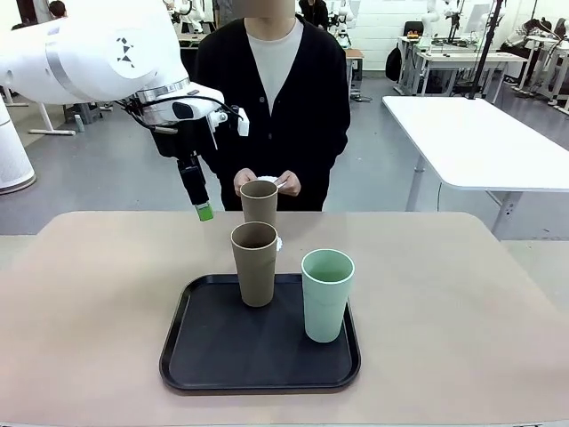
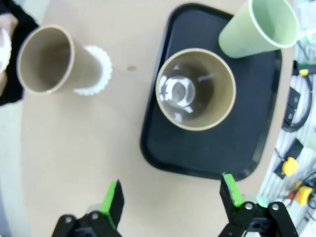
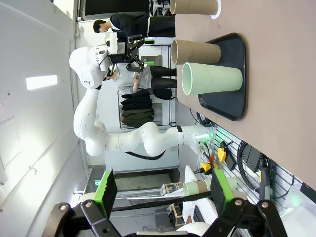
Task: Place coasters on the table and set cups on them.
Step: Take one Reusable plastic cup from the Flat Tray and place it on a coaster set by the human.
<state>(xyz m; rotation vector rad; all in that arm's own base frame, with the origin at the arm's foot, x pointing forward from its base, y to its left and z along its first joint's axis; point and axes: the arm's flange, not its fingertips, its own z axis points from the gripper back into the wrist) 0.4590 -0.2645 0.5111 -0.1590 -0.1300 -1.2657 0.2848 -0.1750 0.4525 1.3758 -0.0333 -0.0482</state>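
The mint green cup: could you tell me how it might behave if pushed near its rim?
Tall on a narrower base, the mint green cup probably tips rather than slides. It looks empty and matte, so likely light and grippable.

Glossy white shells are covering the left arm (image 1: 98, 53); black cables (image 1: 135, 113) are looping behind the left gripper (image 2: 172, 193), above its black, green-tipped fingers (image 1: 191, 182). The person (image 1: 271, 98) is wearing a black cardigan over white.
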